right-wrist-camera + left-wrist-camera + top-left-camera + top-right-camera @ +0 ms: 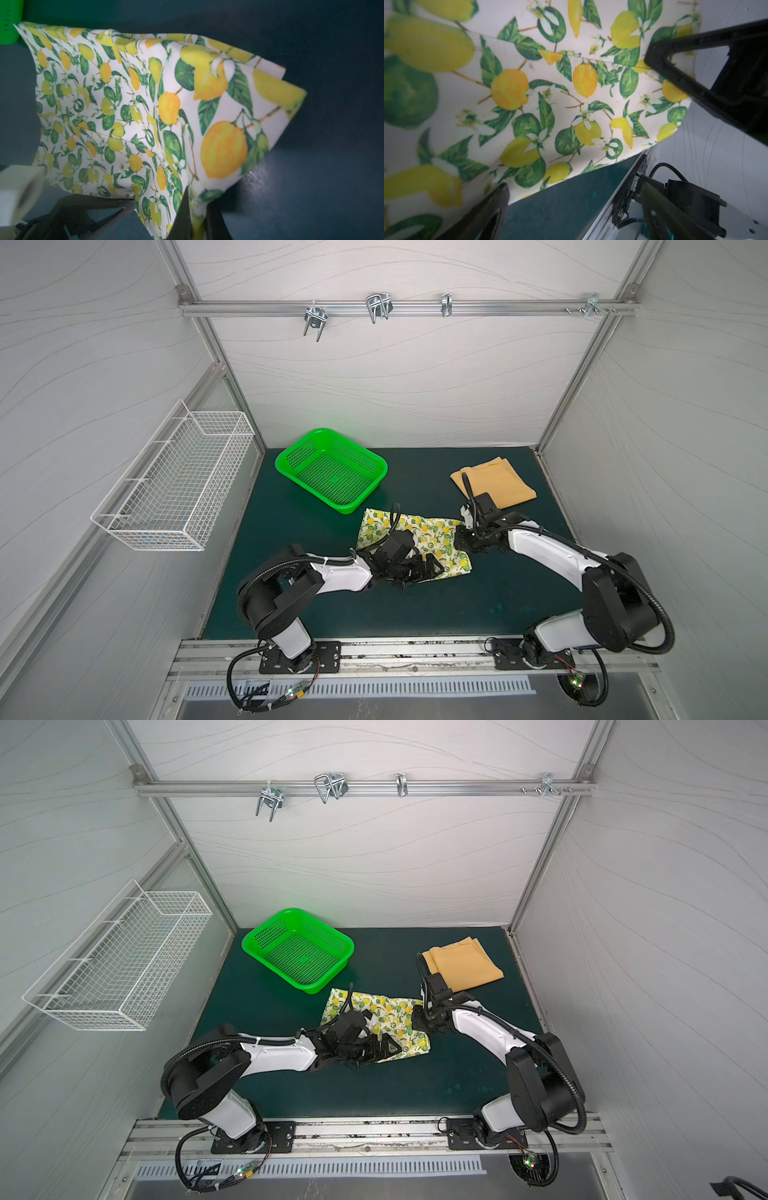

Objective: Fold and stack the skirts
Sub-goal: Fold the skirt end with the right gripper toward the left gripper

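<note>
The lemon-print skirt [419, 526] [384, 1011] lies folded on the dark green mat, mid-table in both top views. My right gripper [461, 541] [417, 1021] [197, 205] is shut on its right edge, and the cloth [166, 108] rises from the mat to the jaws. My left gripper [430, 568] [386, 1048] [575, 207] stands wide open low over the skirt's near edge [571, 93], holding nothing. The mustard-orange skirt [494, 485] [463, 965] lies folded at the back right, apart from both grippers.
A green perforated basket [277, 464] [245, 944] stands at the back left, its near corner close to the lemon skirt. A white wire basket [174, 489] hangs on the left wall. Metal hooks [378, 306] hang from the rear rail. Bare mat [415, 605] stretches to the front rail.
</note>
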`<act>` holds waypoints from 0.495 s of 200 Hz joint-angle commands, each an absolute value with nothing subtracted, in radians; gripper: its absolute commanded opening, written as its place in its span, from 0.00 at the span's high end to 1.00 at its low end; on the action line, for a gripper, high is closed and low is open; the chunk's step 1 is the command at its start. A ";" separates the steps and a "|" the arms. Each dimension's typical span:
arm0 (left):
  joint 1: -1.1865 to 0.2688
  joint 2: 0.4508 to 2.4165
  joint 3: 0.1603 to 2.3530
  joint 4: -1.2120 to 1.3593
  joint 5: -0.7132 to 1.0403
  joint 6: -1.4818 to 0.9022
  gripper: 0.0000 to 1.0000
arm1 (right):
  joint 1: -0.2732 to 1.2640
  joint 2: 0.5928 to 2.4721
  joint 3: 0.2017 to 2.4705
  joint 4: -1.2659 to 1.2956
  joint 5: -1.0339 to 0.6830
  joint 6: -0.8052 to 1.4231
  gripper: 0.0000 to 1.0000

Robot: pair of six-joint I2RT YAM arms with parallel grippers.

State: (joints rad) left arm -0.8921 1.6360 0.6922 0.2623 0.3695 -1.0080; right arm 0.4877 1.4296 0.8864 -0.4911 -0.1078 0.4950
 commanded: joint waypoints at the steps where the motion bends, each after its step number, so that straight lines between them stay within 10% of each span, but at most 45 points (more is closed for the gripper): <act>1: -0.928 1.693 0.767 0.284 0.353 -1.025 0.01 | 0.456 1.404 0.919 -0.556 -0.134 0.453 1.00; 99: -0.988 1.910 1.016 0.356 0.404 -1.074 0.01 | 0.396 1.427 1.080 -0.670 -0.196 0.394 1.00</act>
